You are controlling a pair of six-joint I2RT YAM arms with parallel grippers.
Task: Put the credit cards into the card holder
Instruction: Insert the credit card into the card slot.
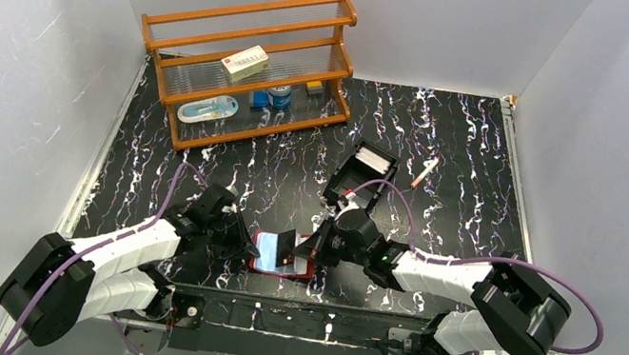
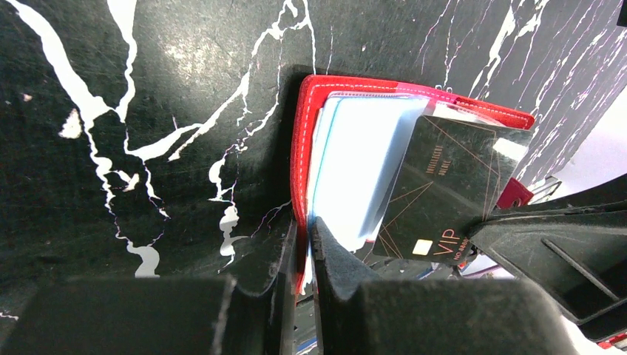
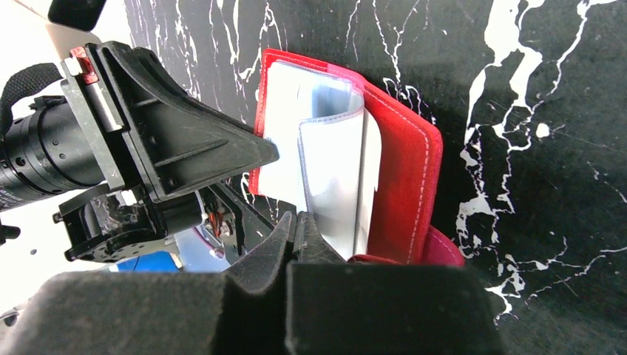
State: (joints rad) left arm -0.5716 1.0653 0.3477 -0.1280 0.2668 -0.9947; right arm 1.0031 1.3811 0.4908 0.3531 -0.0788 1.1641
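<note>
One black card (image 2: 451,185) reads VIP only in the left wrist view.

A robot lab cell: plain white walls (image 1: 15,41) box in a black marbled tabletop (image 1: 448,161).

The card holder (image 3: 403,170), mid-frame in the right wrist view, was red and leather-look, with pale stitching along its rim and a soft, matt, suede-like lining. Its inner sleeves (image 3: 333,170) were clear, glossy plastic that caught glare. The credit card (image 2: 451,185) was dark, smooth plastic with fine gold lines and a sheen. The table (image 1: 448,161) had a black, marble-patterned, slightly glossy top. The left gripper (image 2: 302,225) and right gripper (image 3: 296,218) looked like matt, faintly grainy black plastic. The rack (image 1: 248,60) at upper left was varnished wood.
</note>
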